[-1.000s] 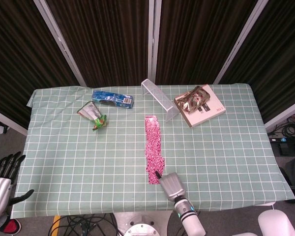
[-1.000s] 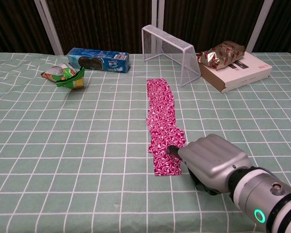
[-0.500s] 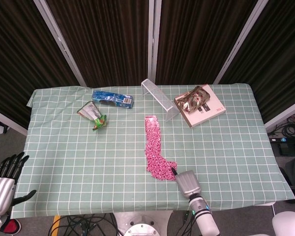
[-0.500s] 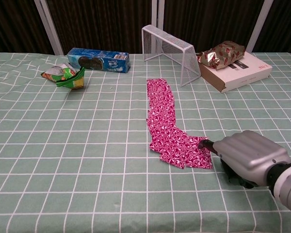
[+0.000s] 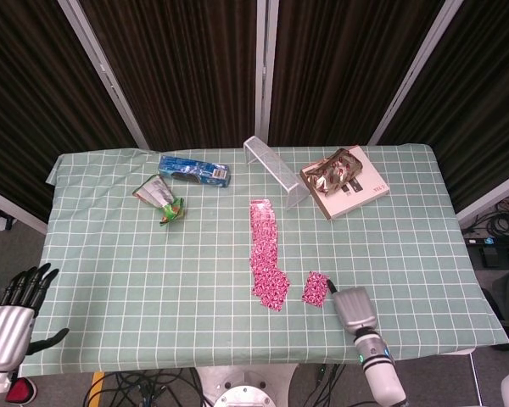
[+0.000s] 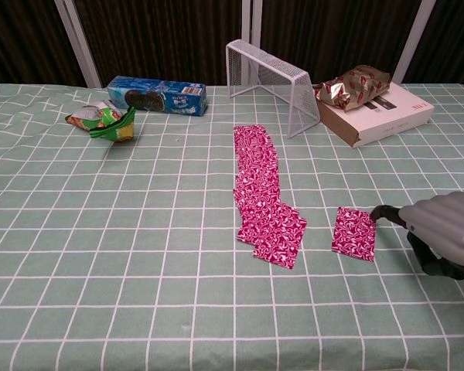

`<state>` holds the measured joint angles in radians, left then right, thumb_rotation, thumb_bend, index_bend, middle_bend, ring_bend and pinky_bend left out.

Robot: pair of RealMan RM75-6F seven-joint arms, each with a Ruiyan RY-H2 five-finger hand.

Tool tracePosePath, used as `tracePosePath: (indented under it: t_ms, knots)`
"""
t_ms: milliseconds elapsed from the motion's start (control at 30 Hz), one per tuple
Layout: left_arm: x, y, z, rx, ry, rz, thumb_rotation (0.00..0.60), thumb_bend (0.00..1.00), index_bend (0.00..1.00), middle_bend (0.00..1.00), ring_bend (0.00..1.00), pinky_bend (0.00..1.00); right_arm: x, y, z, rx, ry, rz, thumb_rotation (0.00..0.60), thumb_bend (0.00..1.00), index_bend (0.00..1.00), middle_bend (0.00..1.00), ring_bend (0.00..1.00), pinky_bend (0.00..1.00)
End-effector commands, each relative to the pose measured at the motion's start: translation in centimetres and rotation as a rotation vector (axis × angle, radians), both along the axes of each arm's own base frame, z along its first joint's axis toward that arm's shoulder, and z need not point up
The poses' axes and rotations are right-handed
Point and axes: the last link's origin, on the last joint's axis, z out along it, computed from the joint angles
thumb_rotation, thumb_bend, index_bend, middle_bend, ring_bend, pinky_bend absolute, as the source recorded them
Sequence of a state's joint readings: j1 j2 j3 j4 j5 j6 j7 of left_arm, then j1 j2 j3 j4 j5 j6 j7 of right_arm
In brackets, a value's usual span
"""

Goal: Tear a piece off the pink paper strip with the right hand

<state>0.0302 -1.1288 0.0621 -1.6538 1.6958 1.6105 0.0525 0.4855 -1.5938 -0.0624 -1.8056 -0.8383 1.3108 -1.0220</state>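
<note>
At the near edge of the table a piece has come away: where a second ago the pink paper strip (image 6: 264, 193) was a row of overlapping pieces bending toward the right hand, a loose piece (image 6: 354, 233) now lies clear of it, with bare cloth between the two. That looks like the task's main step finished; what remains, by my reading, is only to let go and pull back.

Going left to right: the left hand (image 5: 13, 309) hangs off the table's near left corner, fingers spread, holding nothing, having drifted only slightly. On the cloth at far left sit a green snack packet (image 6: 104, 120) and a blue biscuit box (image 6: 158, 94), both well apart from the action. In the middle, the strip runs from near the wire rack (image 6: 272, 76) toward the robot, its near end skewed to the right. Beyond, a flat box (image 6: 380, 108) carries a crinkled foil bag (image 6: 354, 83).

The right hand (image 6: 441, 236) sits just beside the piece, fingers curled, a dark fingertip (image 6: 380, 211) touching its far corner; whether it is pinching the paper, I cannot tell. Nothing stands in the way.
</note>
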Motion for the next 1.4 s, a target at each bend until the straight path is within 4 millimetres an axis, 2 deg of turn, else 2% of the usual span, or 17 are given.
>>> tracePosePath:
  t_ms: [33, 267, 500, 767, 1167, 1400]
  knots:
    - [0.0, 0.0, -0.1, -0.003, 0.002, 0.002, 0.6, 0.02, 0.06, 0.01, 0.0, 0.08, -0.6, -0.4, 0.7, -0.018, 0.007, -0.013, 0.6, 1.0, 0.14, 0.91, 0.81, 0.69]
    - [0.0, 0.0, 0.1, 0.004, 0.002, 0.0, 0.6, 0.02, 0.06, 0.01, 0.0, 0.08, -0.5, -0.4, 1.0, -0.025, -0.029, -0.006, 0.6, 1.0, 0.14, 0.91, 0.81, 0.69]
    - [-0.1, 0.0, 0.1, 0.001, 0.001, 0.002, 0.6, 0.02, 0.06, 0.01, 0.0, 0.08, 0.6, 0.9, -0.5, 0.04, -0.07, 0.014, 0.6, 1.0, 0.14, 0.91, 0.81, 0.69]
    - [-0.4, -0.1, 0.3, 0.007, -0.004, 0.011, 0.6, 0.02, 0.06, 0.01, 0.0, 0.08, 1.4, 0.9, -1.4, 0.062, -0.066, 0.023, 0.6, 1.0, 0.14, 0.91, 0.81, 0.69]
    - [-0.4, -0.1, 0.3, 0.003, -0.007, 0.01, 0.6, 0.02, 0.06, 0.01, 0.0, 0.08, -0.4, 0.2, -1.0, 0.05, -0.032, -0.038, 0.6, 1.0, 0.14, 0.91, 0.81, 0.69]
    - [-0.2, 0.1, 0.2, -0.003, -0.001, 0.009, 0.6, 0.02, 0.06, 0.01, 0.0, 0.08, -1.2, -0.4, 0.3, 0.011, -0.04, -0.056, 0.6, 1.0, 0.14, 0.91, 0.81, 0.69]
